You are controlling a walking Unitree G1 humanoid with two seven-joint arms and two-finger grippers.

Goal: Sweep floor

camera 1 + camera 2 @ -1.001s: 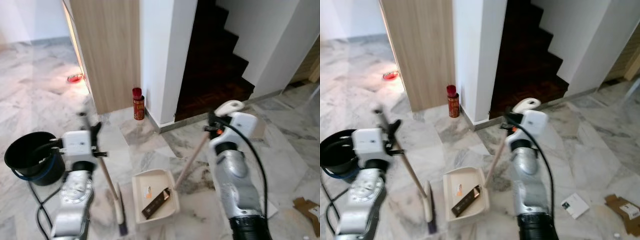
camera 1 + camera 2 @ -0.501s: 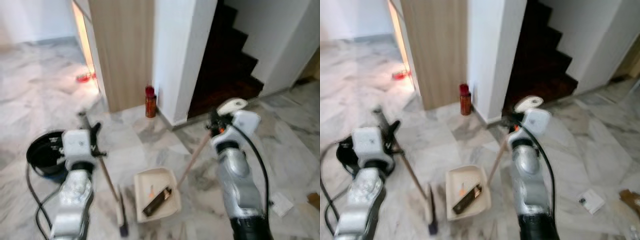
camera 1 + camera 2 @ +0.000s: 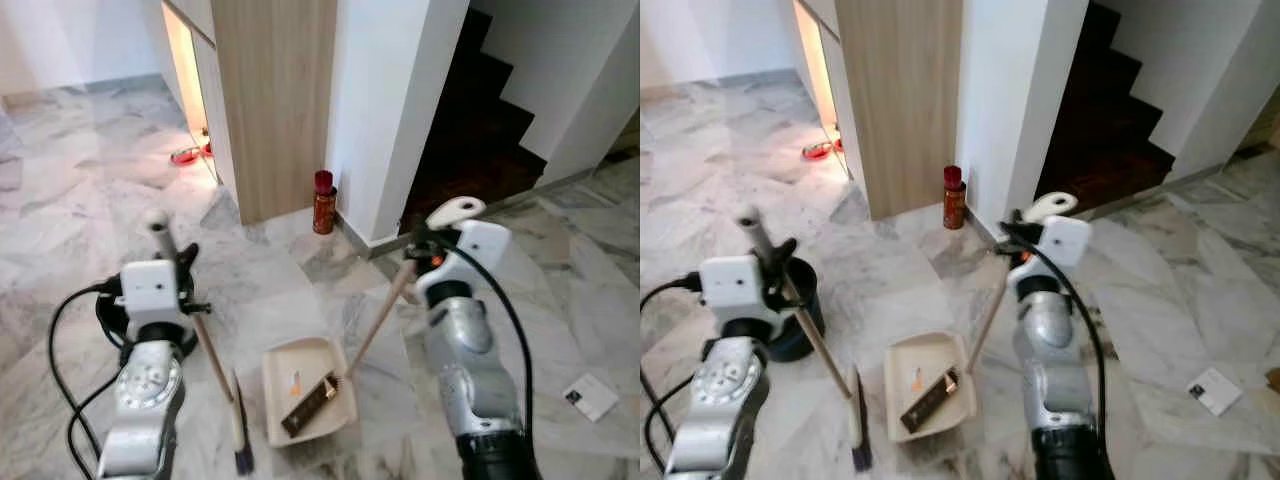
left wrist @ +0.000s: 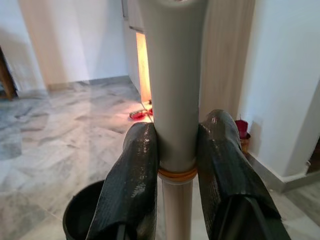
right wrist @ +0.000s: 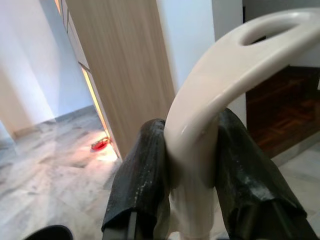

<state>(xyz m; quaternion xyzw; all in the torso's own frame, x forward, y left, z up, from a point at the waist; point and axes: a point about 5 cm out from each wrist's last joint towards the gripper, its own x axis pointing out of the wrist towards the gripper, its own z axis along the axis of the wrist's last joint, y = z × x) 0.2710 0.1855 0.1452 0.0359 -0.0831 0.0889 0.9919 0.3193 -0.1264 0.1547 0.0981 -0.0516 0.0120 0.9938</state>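
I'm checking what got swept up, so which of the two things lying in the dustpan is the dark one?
The dark one is the long brown wrapper lying slantwise in the dustpan. The other is a small orange scrap beside it, much smaller and brighter.

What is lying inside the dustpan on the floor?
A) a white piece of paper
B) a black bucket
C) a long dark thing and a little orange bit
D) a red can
C: in the cream dustpan lie a long dark strip and a small orange scrap, while the red can stands by the wall, the black bucket sits beside the left arm, and the white paper lies off to the robot's right.
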